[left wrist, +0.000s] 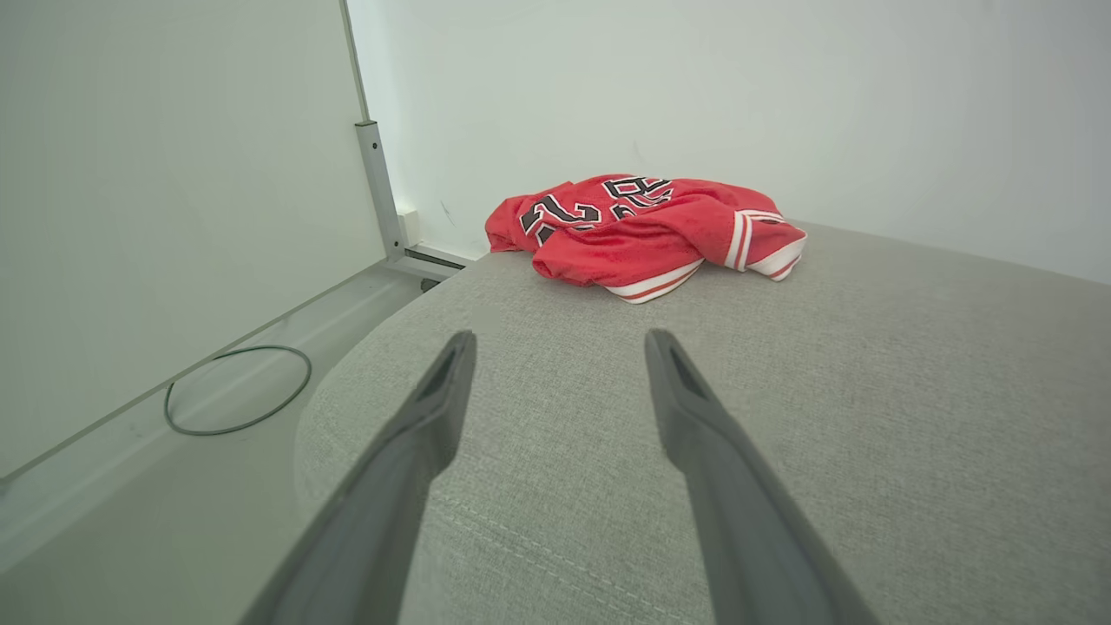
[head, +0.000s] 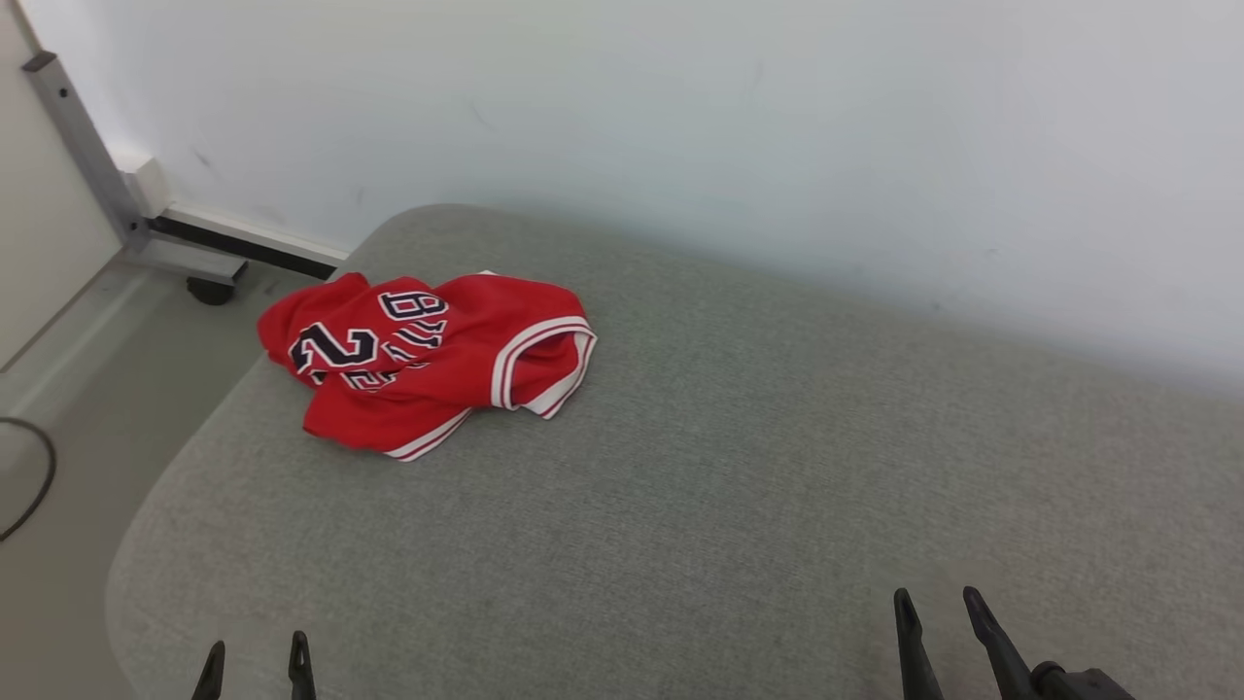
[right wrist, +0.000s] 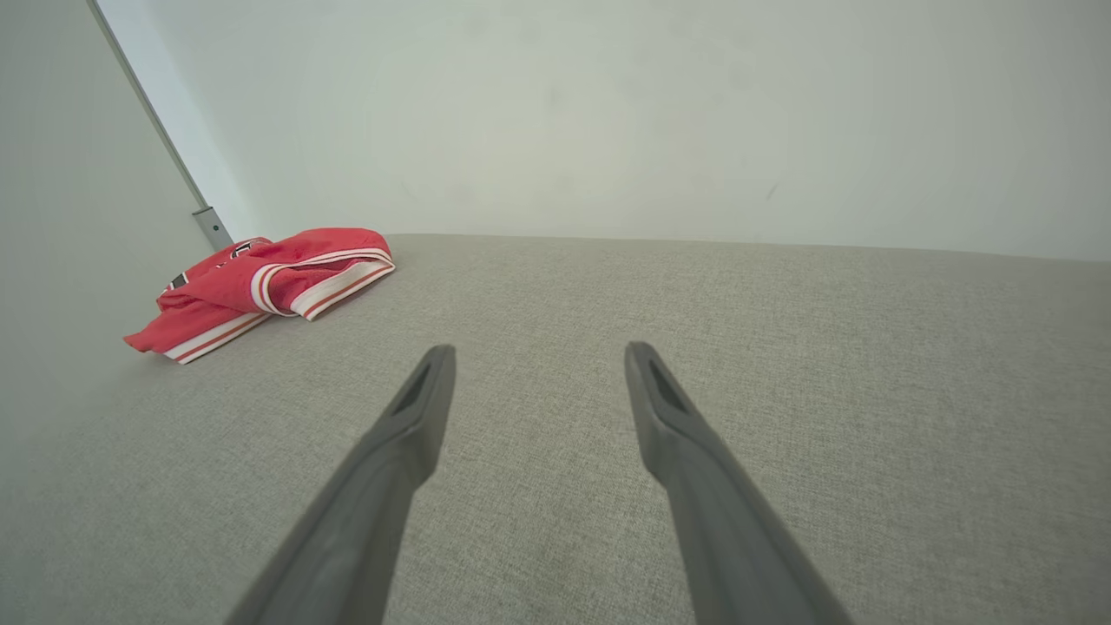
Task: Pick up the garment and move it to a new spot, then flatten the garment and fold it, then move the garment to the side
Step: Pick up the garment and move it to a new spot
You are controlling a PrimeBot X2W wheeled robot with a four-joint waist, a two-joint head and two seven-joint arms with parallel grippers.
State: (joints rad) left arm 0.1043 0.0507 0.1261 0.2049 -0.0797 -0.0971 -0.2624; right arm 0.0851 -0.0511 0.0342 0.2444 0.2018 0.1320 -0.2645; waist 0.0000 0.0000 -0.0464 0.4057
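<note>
Grey upholstery, set against a pale wall, carries the red garment, which is bunched in a heap near the far left corner. Its long axis appears to run left to right, though this is made uncertain by the crumpling. The left gripper is seen spread and empty, with the heap almost straight ahead of it, and is judged the nearer. The right gripper, likewise spread and empty, is placed well apart to the right.
</note>
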